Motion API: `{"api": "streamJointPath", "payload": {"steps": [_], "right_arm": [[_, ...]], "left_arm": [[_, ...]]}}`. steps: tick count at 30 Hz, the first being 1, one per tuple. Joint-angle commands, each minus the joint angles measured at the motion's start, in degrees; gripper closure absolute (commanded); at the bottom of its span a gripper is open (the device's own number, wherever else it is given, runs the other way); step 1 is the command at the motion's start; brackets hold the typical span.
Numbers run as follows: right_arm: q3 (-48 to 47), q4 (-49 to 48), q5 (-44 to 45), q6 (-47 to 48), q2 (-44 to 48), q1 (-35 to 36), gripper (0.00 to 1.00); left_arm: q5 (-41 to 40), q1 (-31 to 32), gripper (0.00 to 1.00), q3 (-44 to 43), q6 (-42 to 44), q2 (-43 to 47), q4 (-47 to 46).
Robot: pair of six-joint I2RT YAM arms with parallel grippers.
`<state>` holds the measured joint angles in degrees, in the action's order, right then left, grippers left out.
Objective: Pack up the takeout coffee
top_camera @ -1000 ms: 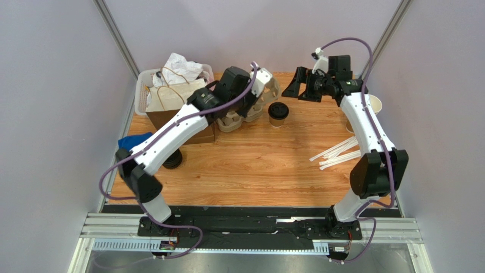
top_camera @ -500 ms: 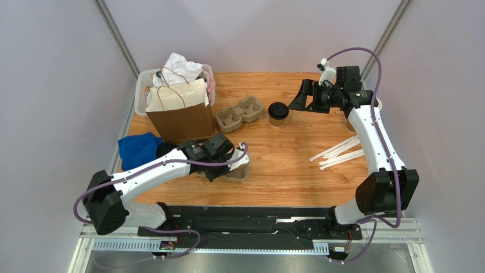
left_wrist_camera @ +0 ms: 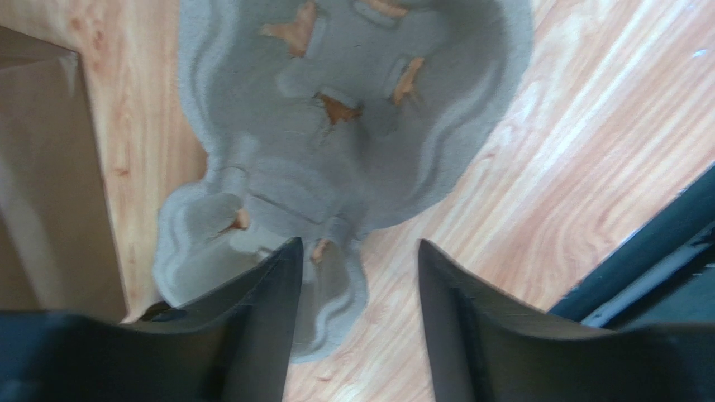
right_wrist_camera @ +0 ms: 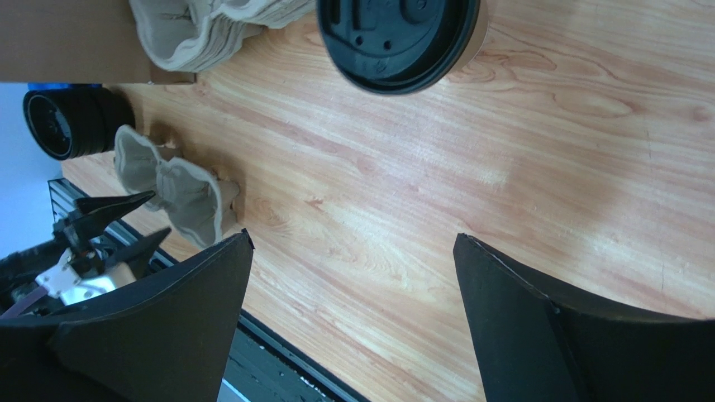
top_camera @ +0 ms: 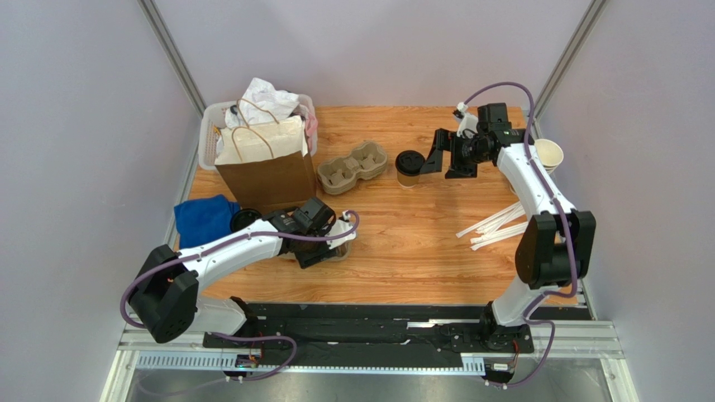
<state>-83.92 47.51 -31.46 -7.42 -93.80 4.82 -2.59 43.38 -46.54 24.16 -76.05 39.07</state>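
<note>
The takeout coffee (top_camera: 409,166), a tan paper cup with a black lid (right_wrist_camera: 399,38), stands upright at the back middle of the table. My right gripper (top_camera: 435,159) hovers just right of it, open and empty (right_wrist_camera: 352,241), not touching it. My left gripper (top_camera: 342,243) is low over the near-left table, jaws apart (left_wrist_camera: 359,247). A single grey pulp cup carrier (left_wrist_camera: 336,126) lies on the wood under it. The carrier's near edge reaches in between the fingers beside the left finger (left_wrist_camera: 252,318), and neither finger pinches it. The same carrier (right_wrist_camera: 180,193) shows in the right wrist view.
A brown paper bag (top_camera: 267,172) stands at the back left before a white bin (top_camera: 210,126). A stack of carriers (top_camera: 352,167) sits beside the bag. Black lids (top_camera: 245,219) and a blue cloth (top_camera: 206,219) lie left. Straws (top_camera: 499,224) and lidless cream cups (top_camera: 550,153) are right.
My left arm swung from the carrier stack to the near table with one carrier, lowered it and opened its jaws. My right gripper moved left and down toward the coffee.
</note>
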Motion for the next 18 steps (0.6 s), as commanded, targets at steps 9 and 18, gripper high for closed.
{"api": "streamJointPath", "payload": {"steps": [9,18], "right_arm": [[-16.4,3.5,0.0,5.7,-3.5,0.8,0.04],[-15.6,6.9,0.7,9.4,5.5,-0.5,0.02]], "left_arm": [[19.4,-1.0,0.05,-25.3,2.6,16.5,15.8],[19.5,-26.8,0.04,-48.5,2.9,15.9,18.8]]}}
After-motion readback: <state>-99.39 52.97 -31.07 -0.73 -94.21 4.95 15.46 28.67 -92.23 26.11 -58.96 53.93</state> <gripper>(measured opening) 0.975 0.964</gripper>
